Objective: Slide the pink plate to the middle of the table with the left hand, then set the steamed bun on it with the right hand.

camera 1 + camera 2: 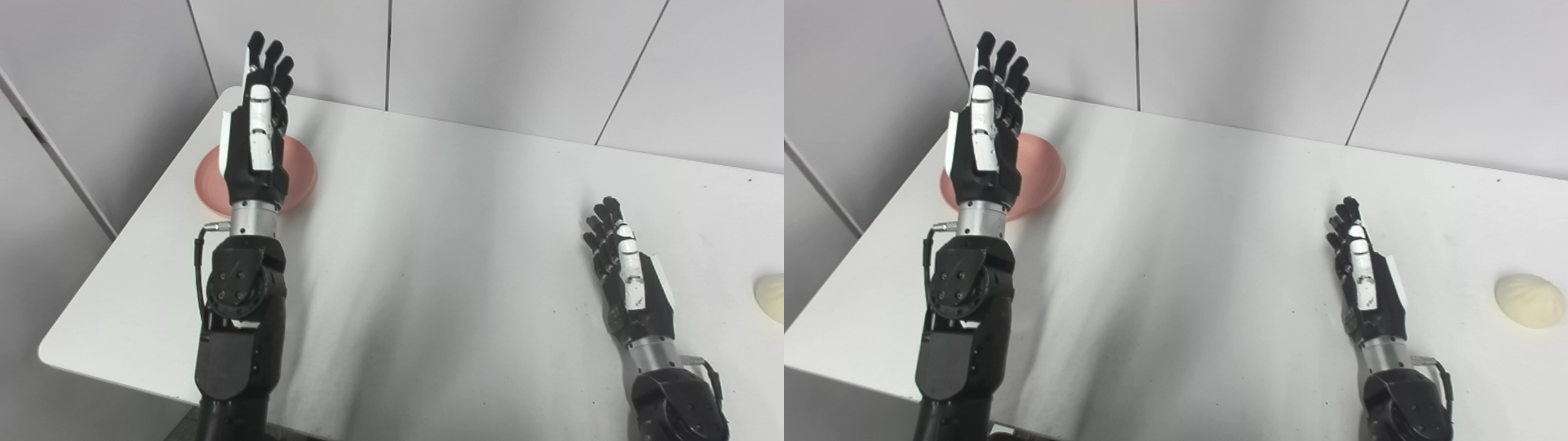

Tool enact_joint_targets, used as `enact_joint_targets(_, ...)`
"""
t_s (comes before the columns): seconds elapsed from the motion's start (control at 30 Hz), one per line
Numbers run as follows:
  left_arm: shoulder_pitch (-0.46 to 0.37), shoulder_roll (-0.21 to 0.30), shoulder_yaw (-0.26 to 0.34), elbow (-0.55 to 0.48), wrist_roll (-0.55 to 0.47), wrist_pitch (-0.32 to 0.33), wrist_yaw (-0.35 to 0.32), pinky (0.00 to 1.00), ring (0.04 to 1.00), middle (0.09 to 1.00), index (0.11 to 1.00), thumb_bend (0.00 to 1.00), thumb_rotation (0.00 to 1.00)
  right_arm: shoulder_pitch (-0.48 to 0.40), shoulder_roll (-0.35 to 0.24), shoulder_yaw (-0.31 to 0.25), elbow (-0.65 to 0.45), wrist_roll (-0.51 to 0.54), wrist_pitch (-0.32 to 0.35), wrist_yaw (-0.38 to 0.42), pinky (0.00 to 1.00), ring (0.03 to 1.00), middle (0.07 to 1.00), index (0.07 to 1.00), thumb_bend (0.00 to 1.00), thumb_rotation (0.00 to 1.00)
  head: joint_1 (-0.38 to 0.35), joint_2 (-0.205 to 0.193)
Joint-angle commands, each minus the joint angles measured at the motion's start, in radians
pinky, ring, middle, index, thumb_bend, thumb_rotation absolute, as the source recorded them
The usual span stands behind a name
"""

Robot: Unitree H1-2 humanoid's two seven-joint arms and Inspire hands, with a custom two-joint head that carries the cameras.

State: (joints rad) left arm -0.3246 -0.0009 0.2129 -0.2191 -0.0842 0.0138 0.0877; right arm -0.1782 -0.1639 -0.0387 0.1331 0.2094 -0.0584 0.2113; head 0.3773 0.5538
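A: Left eye view first. The left hand [257, 131] is raised above the pink plate [303, 174], fingers [272, 58] straight, close side by side, holding nothing. The plate sits at the far left of the worktop [429, 245], near the corner and partly hidden behind that hand.

B: And the right hand [628, 282]?

A: Low over the worktop, fingers extended together, empty. The steamed bun [770, 297] is cut off by the picture's right edge, apart from the hand.

B: Right eye view?

A: Same layout, but the bun [1530, 300] shows whole, well right of the right hand [1366, 285]. The left hand [983, 144] stands in front of the plate [1044, 171]; I cannot tell how high above it.

B: What might go wrong?

A: The plate lies close to the left edge, so a push angled outward could send it off. If the fingers land on the rim, the plate may tip or spin rather than slide. Later, a hard squeeze could dent the bun, which looks soft.
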Motion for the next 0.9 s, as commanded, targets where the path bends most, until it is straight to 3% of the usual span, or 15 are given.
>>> enact_joint_targets(0.0, -0.048, 0.027, 0.024, 0.0, 0.009, -0.031, 0.034, 1.0, 0.982, 0.993, 1.0, 0.46, 1.0, 0.054, -0.013, -0.01, 0.055, 0.001, -0.02, 0.013, 1.0, 1.0, 1.0, 1.0, 0.17, 1.0, 0.006, 0.0)
enact_joint_targets(0.4, -0.071, 0.108, 0.152, 0.086, -0.027, -0.063, 0.107, 1.0, 0.995, 0.994, 1.0, 0.45, 1.0, 0.057, -0.02, -0.021, 0.038, 0.015, -0.004, 0.015, 1.0, 1.0, 1.0, 1.0, 0.13, 1.0, 0.034, 0.001)
enact_joint_targets(0.87, -0.053, 0.177, 0.217, 0.202, -0.117, -0.12, 0.103, 1.0, 0.996, 0.997, 1.0, 0.45, 1.0, 0.06, -0.023, -0.02, 0.025, 0.017, 0.001, 0.018, 1.0, 1.0, 1.0, 1.0, 0.14, 1.0, 0.052, -0.003)
